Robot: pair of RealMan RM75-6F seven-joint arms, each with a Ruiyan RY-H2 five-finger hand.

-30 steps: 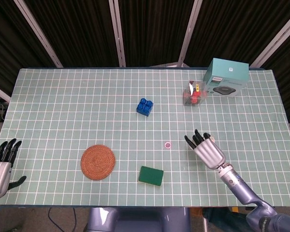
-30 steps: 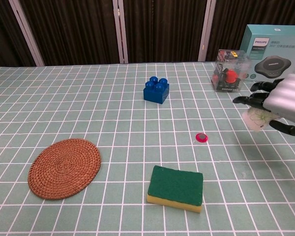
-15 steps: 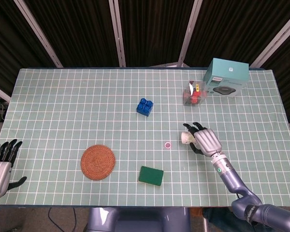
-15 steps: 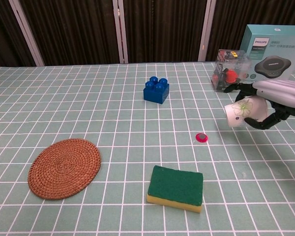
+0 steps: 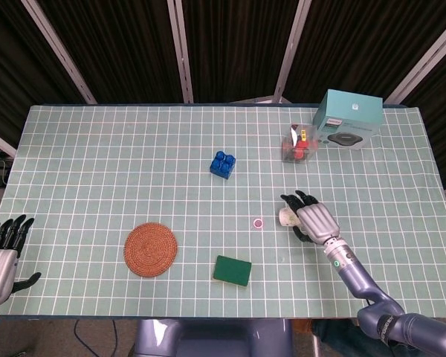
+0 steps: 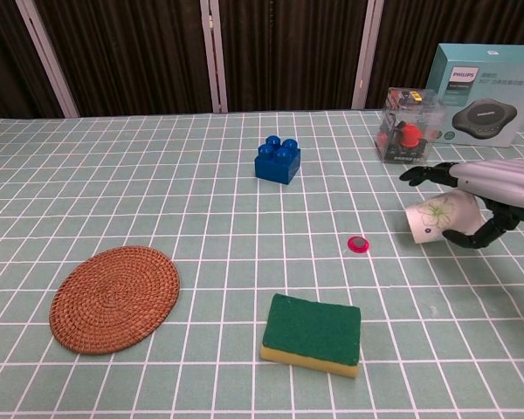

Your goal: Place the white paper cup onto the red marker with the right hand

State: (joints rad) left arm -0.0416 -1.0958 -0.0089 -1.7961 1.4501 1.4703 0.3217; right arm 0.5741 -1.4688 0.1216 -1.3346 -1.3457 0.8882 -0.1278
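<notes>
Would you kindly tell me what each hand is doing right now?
Left hand: open, holding nothing.
Right hand: letting go of the white paper cup, tilted sideways.

Reads "PHILIPS" in dark letters on the teal box (image 6: pixel 487 89), up the table beyond the right hand (image 6: pixel 499 188), printed along the top of the front face. Carries a smaller line of print under the brand, too fine to make out. Shows a small white logo on the box top in the head view, illegible. Bears a green leaf-like drawing, no lettering, on the white paper cup (image 6: pixel 441 218) at that hand. Nothing else legible.
</notes>
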